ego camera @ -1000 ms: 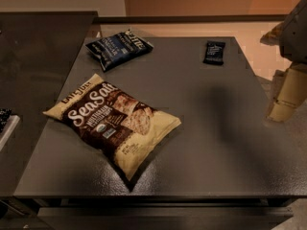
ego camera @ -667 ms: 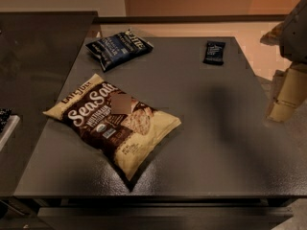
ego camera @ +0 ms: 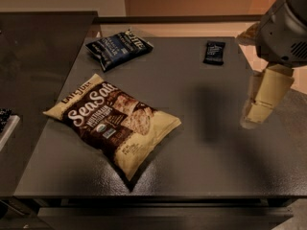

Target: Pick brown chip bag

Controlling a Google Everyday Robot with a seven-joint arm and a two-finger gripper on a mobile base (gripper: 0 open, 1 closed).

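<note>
The brown chip bag (ego camera: 113, 119) lies flat on the dark table (ego camera: 201, 143), left of the middle, with its "Sea Salt" front facing up and its cream edges showing. My gripper (ego camera: 263, 99) hangs above the table's right edge, far to the right of the bag and well apart from it. It holds nothing that I can see. Its grey arm housing (ego camera: 285, 28) fills the upper right corner.
A smaller dark blue chip bag (ego camera: 119, 48) lies at the back left of the table. A small black snack bar wrapper (ego camera: 214, 52) lies at the back right. A darker counter (ego camera: 33, 66) adjoins the table on the left.
My gripper and arm have shifted a little to the left, further over the table's right edge. The bags and the wrapper have not moved.
</note>
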